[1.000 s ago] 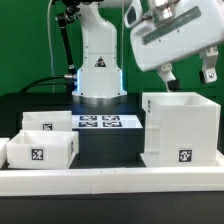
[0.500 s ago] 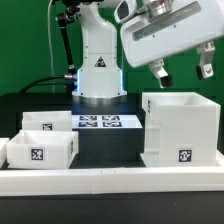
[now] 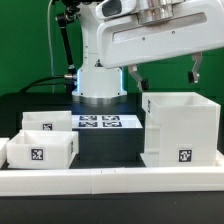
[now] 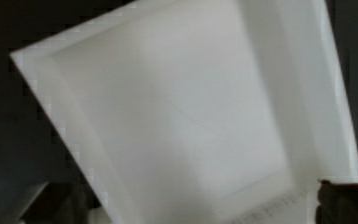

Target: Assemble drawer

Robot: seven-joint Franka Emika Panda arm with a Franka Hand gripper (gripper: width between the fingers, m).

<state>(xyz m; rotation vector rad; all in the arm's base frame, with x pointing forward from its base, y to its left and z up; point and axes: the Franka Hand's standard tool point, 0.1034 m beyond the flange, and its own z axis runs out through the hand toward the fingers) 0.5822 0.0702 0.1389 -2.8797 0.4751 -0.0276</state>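
Jaws hang spread wide and empty, dark fingers (image 3: 195,70) apart above the box shell (image 3: 180,135). Behind, the marker board (image 3: 100,122) lies on the black counter (image 3: 112,146). Front tray (image 3: 40,152) and rear tray (image 3: 50,122) sit close together at the exterior view's left. A low white rail (image 3: 110,182) runs along the front. White and open-topped, the shell stands upright at the exterior view's right, a square tag (image 3: 185,155) on its front.

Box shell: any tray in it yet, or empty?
Empty of trays. The front tray and rear tray both sit on the table at the exterior view's left, outside the box shell.
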